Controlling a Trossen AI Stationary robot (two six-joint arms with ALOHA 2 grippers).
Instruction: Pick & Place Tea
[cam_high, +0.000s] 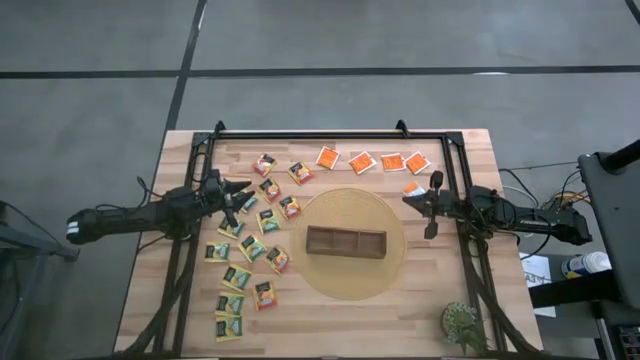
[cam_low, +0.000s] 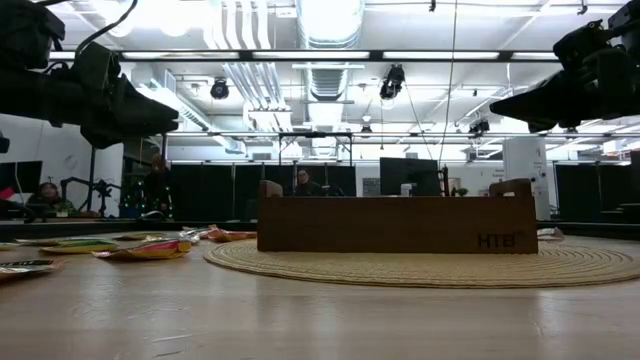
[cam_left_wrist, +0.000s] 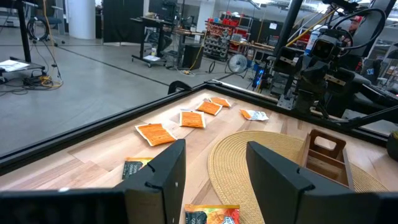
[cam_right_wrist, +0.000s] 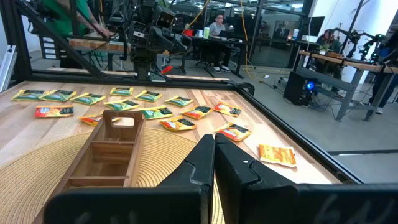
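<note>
The left pincer (cam_high: 243, 193) hangs spread above the green-and-yellow sachets (cam_high: 238, 277) crowded at lower left of the high view; coming down, it risks pinching two neighbours at once or sliding a flat one across the bench (cam_high: 330, 335). The wooden tray (cam_high: 345, 242) at centre, on its round mat (cam_high: 350, 280), looks empty. Orange sachets (cam_high: 362, 161) line the upper middle. The right pincer (cam_high: 409, 199), pressed together, holds nothing.

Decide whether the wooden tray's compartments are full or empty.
Empty: in the right wrist view the wooden tray shows bare compartments, with every tea sachet on the table.
</note>
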